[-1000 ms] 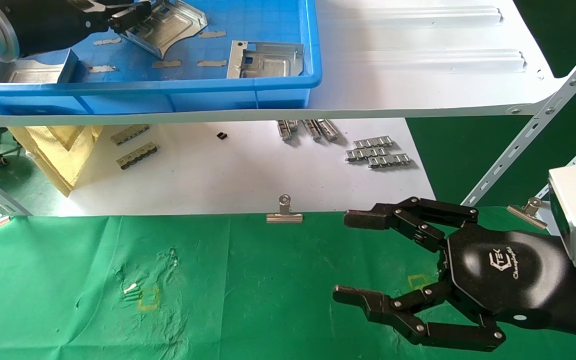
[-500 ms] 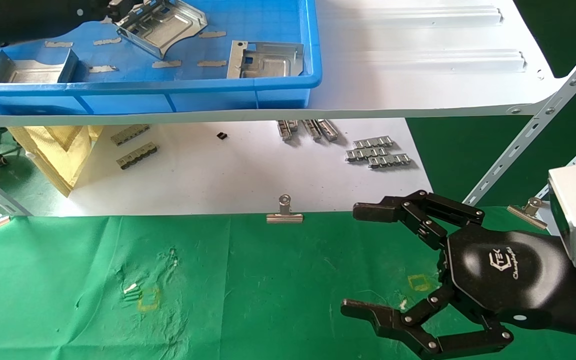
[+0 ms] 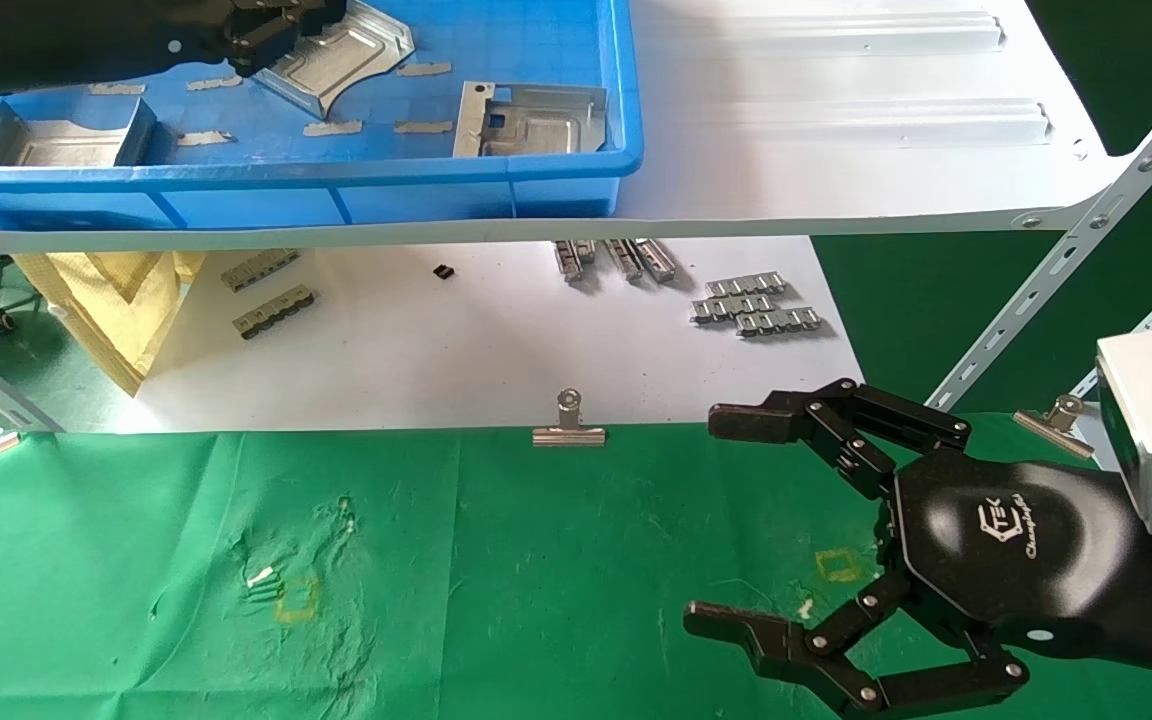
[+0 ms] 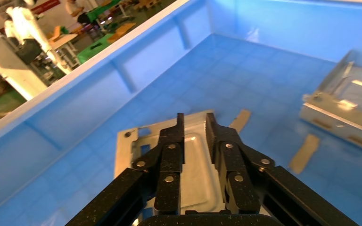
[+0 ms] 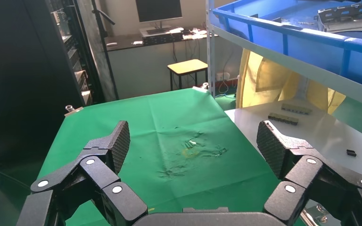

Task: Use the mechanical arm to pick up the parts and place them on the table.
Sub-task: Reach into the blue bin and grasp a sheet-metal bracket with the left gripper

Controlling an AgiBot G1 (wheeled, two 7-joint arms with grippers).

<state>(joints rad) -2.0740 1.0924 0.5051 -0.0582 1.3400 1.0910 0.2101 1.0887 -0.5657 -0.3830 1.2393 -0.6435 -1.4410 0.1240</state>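
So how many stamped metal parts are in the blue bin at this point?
3. One part at the blue bin's left end, one by its right wall, one at the back under the left gripper. The arm may hide more.

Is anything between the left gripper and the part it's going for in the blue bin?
Nothing visible. The left gripper is right over the part, fingers close together just above its face. The right gripper hangs open above the green table.

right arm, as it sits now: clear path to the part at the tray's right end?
Probably not directly. The right gripper hangs open over the green table, below the white shelf board; that part lies in the blue tray above, behind the tray wall.
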